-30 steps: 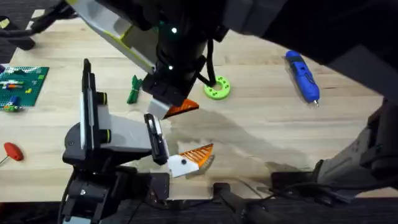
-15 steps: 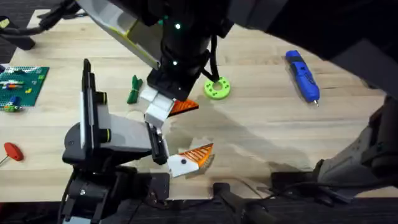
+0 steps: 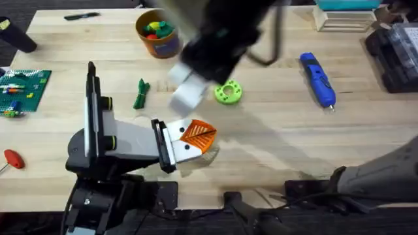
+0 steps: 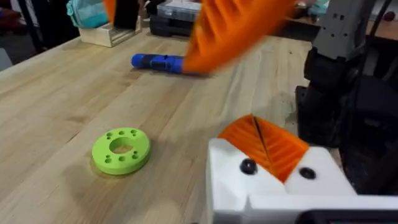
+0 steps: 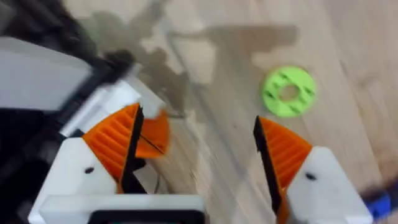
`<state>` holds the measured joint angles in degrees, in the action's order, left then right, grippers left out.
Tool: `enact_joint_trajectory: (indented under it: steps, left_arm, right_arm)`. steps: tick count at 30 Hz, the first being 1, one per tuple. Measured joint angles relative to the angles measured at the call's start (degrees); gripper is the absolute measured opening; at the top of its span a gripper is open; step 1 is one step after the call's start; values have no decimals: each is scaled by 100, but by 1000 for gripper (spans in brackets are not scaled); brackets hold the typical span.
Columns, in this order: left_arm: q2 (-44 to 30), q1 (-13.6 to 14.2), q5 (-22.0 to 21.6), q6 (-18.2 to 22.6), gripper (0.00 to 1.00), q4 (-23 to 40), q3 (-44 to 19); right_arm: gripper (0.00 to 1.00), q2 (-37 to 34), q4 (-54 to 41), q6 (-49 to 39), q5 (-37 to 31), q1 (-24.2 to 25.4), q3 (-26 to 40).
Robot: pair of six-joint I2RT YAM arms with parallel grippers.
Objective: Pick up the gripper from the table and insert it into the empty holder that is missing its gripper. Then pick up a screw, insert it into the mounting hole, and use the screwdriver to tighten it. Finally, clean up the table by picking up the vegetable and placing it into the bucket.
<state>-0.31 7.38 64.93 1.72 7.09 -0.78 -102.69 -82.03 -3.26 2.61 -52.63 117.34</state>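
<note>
Lifted away from the left gripper (image 3: pixel 186 140), the right gripper (image 5: pixel 202 155) is now seen spread wide and empty. Both orange fingers (image 3: pixel 198 135) of the left gripper are pressed shut together, nothing between. The vegetable (image 3: pixel 140 93) is left lying near the bucket (image 3: pixel 157 31).

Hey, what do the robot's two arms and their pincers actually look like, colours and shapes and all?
Both pincers have white angular finger blocks tipped with orange ribbed wedge pads, each block dotted with dark screw heads. That shows on the right pincer and on the left pincer. The left arm has a grey-white body with black joints and a yellow-green ring marking. The right arm is grey-white with black joints, trailing a dark cable.
</note>
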Motion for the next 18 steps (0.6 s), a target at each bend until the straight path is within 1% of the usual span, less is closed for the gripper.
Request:
enact_joint_trajectory:
  steps: [4,7,12,15,18]
  left_arm:
    - [0,0,-11,0,16,0,0]
    - [2,0,-22,0,16,-2,0]
    - [1,0,-22,0,16,-2,0]
    - [0,0,-24,0,16,-2,0]
    - [0,0,-24,0,16,-2,0]
  right_arm:
    - [992,347,-369,298,-317,451,8]
    - [992,626,-228,420,-446,681,-290]
    - [994,1238,327,553,-499,1275,-1666]
    - [993,1585,611,603,-512,1912,-2465]
    - [993,1855,680,574,-454,2717,-2956]
